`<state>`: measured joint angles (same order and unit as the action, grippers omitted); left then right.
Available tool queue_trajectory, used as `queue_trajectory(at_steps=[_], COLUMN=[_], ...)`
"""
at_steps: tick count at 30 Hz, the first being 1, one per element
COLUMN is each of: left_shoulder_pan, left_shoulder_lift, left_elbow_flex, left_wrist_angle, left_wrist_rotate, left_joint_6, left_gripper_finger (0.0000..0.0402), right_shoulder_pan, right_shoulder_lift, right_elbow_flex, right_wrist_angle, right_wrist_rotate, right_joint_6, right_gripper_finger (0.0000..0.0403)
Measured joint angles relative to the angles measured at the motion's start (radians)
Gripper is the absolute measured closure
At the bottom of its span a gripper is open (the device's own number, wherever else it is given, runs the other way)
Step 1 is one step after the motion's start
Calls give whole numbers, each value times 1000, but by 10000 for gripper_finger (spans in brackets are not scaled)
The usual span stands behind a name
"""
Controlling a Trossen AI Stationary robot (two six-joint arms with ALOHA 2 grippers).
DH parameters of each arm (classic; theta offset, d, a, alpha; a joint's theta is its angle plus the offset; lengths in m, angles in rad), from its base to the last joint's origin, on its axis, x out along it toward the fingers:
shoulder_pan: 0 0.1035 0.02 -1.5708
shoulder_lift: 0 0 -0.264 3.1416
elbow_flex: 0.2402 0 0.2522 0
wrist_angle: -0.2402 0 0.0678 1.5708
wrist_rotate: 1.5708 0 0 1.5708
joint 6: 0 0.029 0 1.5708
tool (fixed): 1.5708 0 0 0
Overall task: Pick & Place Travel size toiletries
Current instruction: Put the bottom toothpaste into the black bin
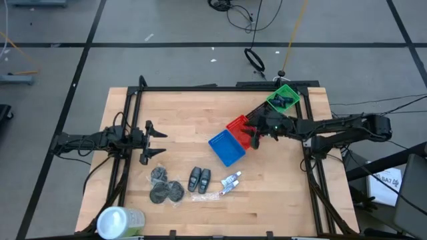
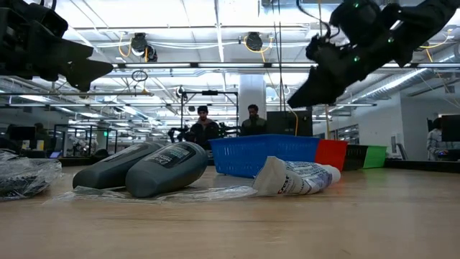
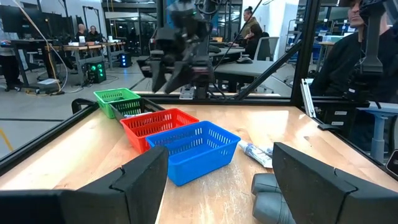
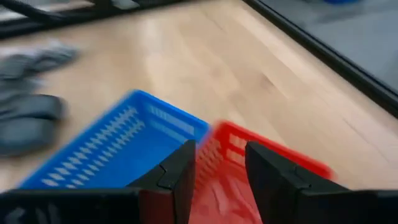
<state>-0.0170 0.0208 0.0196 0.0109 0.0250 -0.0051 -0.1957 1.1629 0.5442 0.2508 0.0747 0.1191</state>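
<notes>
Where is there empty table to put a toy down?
Bare wood lies between the left gripper and the blue basket, and at the near right corner beyond the white tubes. It is crowded around the discs, the grey packs and under the right gripper.

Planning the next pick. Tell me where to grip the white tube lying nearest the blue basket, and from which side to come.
Grip the white tube across its round body near the middle, coming straight down from above. It lies flat on the table, flat crimped end toward the bottles, cap end away. The open left gripper looks nearer; the right gripper hovers over the red basket.
</notes>
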Motion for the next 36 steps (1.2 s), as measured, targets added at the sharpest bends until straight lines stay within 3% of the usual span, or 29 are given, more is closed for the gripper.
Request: queue_trajectory(at_steps=[11,19,25,36], left_shoulder_pan=[0,0,0,0], left_shoulder_lift=[0,0,0,0], left_elbow_flex=[0,0,0,0], left_wrist_angle=[0,0,0,0], left_wrist_rotate=[0,0,0,0], left_joint_6=[0,0,0,0], left_gripper_finger=[119,119,119,119], right_shoulder_pan=[263,452,554,651], right_shoulder_lift=[1,63,200,518], right_elbow_flex=[0,7,120,385], right_wrist_angle=[181,318,243,-28], right_wrist_rotate=[0,86,85,108], right_joint_6=[-17,-18,16,-57], right_gripper_finger=[263,192,157,172])
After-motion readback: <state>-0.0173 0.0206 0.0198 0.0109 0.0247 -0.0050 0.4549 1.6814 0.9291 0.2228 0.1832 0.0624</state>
